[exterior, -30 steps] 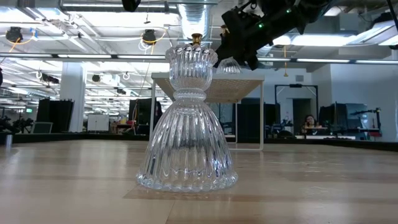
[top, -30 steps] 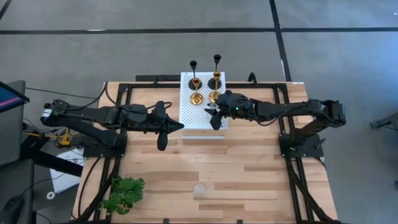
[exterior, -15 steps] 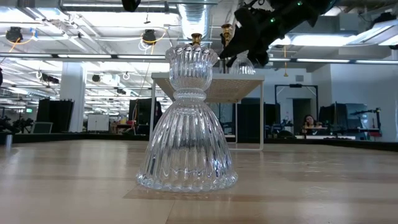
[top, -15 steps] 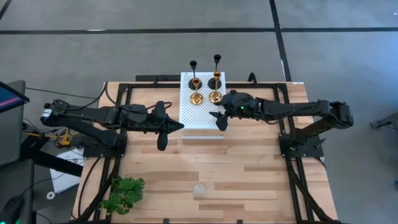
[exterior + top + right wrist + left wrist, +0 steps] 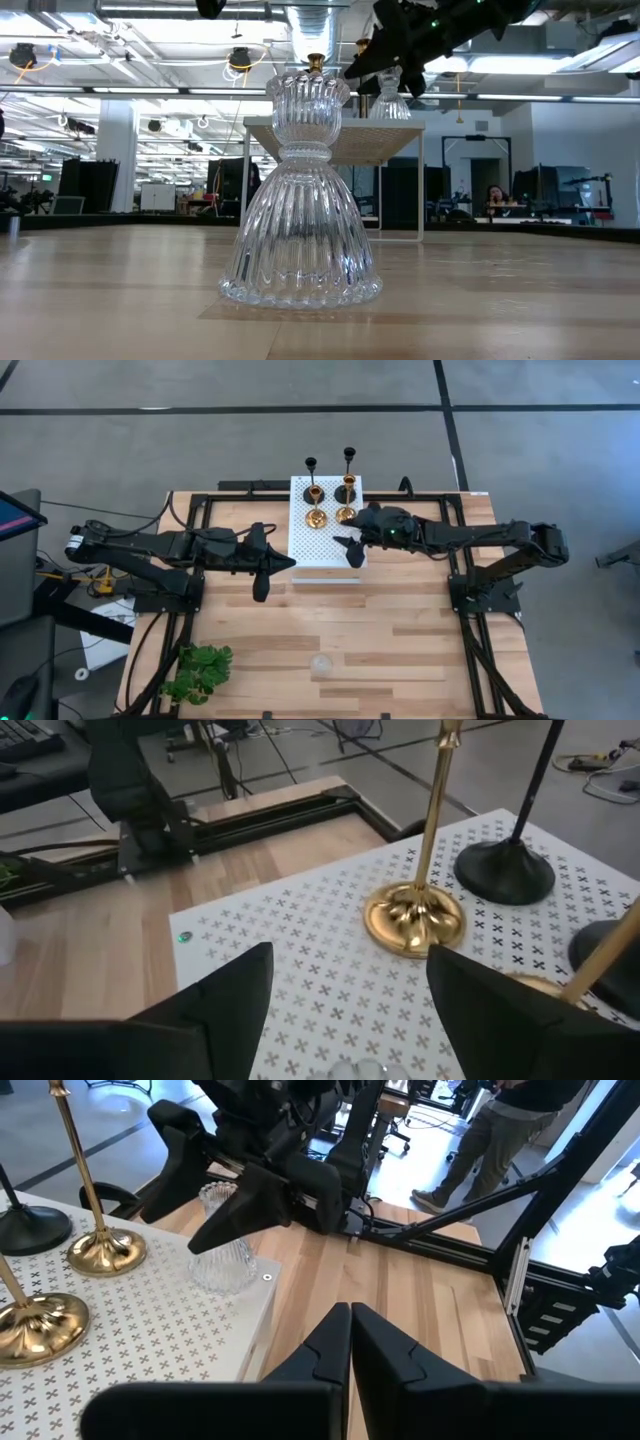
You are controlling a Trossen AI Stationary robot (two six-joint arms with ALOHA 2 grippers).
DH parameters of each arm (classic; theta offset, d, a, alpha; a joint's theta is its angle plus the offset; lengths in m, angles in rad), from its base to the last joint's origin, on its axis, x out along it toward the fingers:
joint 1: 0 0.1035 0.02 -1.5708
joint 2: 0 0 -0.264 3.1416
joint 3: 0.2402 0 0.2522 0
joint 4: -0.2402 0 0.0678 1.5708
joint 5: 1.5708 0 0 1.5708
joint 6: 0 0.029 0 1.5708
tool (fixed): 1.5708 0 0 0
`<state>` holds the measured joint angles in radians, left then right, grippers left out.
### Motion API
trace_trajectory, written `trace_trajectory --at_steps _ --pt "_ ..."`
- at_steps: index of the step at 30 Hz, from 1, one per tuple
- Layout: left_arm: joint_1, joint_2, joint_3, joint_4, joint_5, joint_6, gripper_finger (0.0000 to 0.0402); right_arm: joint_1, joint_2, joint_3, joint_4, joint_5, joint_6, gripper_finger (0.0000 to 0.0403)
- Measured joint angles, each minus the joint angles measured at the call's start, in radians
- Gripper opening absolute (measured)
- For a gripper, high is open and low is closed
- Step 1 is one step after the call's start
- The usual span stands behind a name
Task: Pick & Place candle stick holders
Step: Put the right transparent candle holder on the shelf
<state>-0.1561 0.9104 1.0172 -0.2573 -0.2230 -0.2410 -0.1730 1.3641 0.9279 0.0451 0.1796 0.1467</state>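
A clear glass candle stick holder (image 5: 224,1245) stands upright on the white perforated board (image 5: 318,550), near its right edge. My right gripper (image 5: 215,1175) is open above it, one finger on either side of its top (image 5: 352,1068), with no touch showing. Two gold holders (image 5: 315,516) (image 5: 345,512) and two tall black holders (image 5: 311,466) (image 5: 349,458) stand at the board's far end. A second glass holder (image 5: 300,200) stands on the wooden table near its front edge (image 5: 320,664). My left gripper (image 5: 286,561) is shut, held in the air by the board's left edge.
A green leafy plant (image 5: 197,671) lies at the table's near left corner. The board stands raised above the table on legs (image 5: 420,190). Bare wood lies between the board and the near glass holder. A person (image 5: 510,1125) stands beyond the table's right side.
My right gripper has opened and let go of the glass holder, which stays upright on the board. It has then risen a little and drawn back toward the table's right edge.
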Motion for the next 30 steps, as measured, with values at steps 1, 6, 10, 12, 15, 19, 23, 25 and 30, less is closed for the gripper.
trace_trajectory --at_steps 1,6,10,12,15,19,23,25,30 --pt "0.0 0.0 0.0 0.0 0.0 0.0 0.0011 0.0 -0.002 0.0 -0.002 0.001 0.0 0.0255" --pt "0.0 0.0 0.0 0.0 0.0 0.0 0.0011 0.0 -0.019 0.019 -0.025 0.002 -0.003 0.0255" --pt "0.0 0.0 0.0 0.0 0.0 0.0 0.0011 0.004 -0.037 0.071 -0.06 0.002 -0.074 0.0255" --pt "0.0 0.0 0.0 0.0 0.0 0.0 0.0011 0.01 -0.045 0.106 -0.099 0.002 -0.086 0.0255" --pt "0.0 0.0 0.0 0.0 0.0 0.0 0.0011 0.021 -0.064 0.167 -0.196 0.002 -0.094 0.0255" --pt "0.0 0.0 0.0 0.0 0.0 0.0 0.0011 0.05 -0.09 0.246 -0.381 0.002 -0.088 0.0249" --pt "0.0 0.0 0.0 0.0 0.0 0.0 0.0011 0.077 -0.13 0.286 -0.554 0.002 -0.048 0.0203" --pt "0.0 0.0 0.0 0.0 0.0 0.0 0.0011 0.089 -0.152 0.286 -0.625 0.002 -0.024 0.0158" --pt "0.0 0.0 0.0 0.0 0.0 0.0 0.0011 0.111 -0.16 0.281 -0.767 0.004 0.017 0.0019"
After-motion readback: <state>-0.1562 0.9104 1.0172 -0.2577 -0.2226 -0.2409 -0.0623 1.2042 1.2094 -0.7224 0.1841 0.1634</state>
